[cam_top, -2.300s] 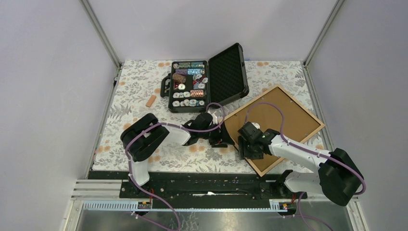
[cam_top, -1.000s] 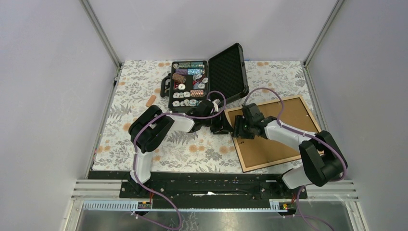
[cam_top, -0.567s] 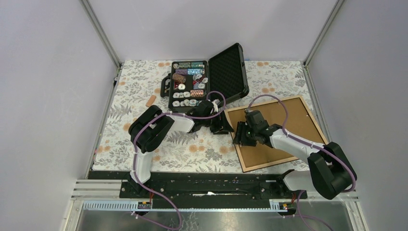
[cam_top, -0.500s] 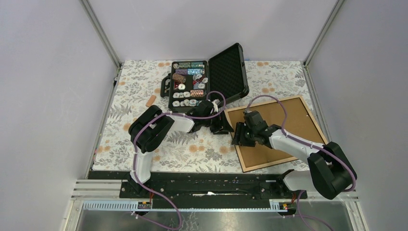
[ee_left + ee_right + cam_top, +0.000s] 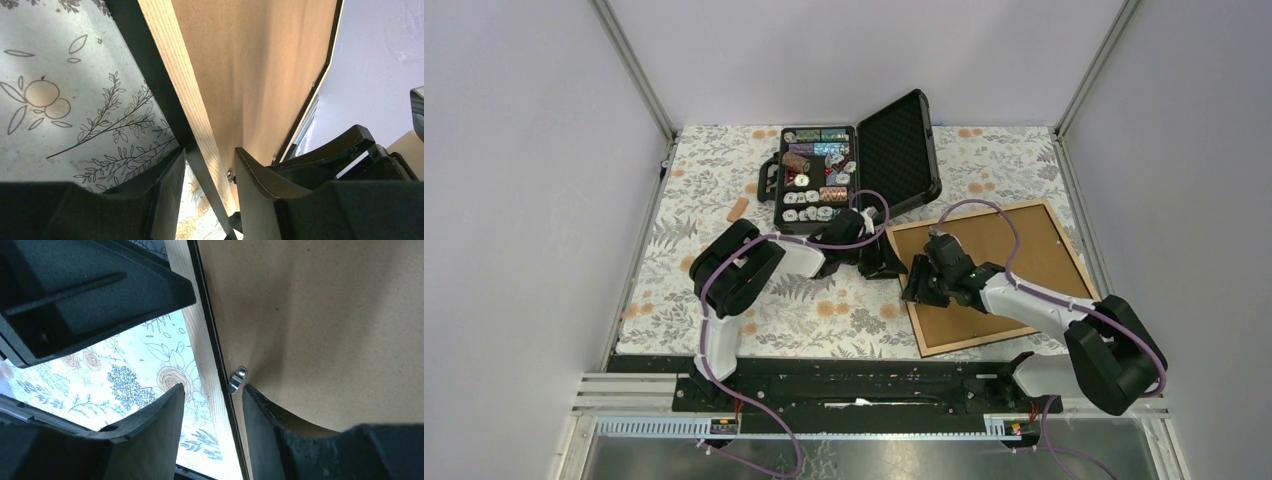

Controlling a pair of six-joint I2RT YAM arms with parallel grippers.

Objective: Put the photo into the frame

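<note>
The frame (image 5: pixel 1044 245) is lying back-up on the right half of the tabletop (image 5: pixel 714 180). Its brown backing board (image 5: pixel 325 330) is facing upward, which I judge is so the back can be opened for loading. Both arms are meeting at its left rail.

The left claw (image 5: pixel 207 160) is straddling that rail near the far corner, with its fingers sitting close on either side. Whether they are actually squeezing the wood I cannot tell from this angle. The right claw (image 5: pixel 212 395) is standing apart across the same rail, with tabletop showing in the gap. Its inner finger is hanging just beside a small metal tab (image 5: pixel 237 379) that is pinning the board in, so freeing that tab looks like the step in hand.

The photo is not showing in any view.

Behind, a black case (image 5: pixel 902 150) is standing open, holding rows of poker chips (image 5: pixel 814 190).
</note>
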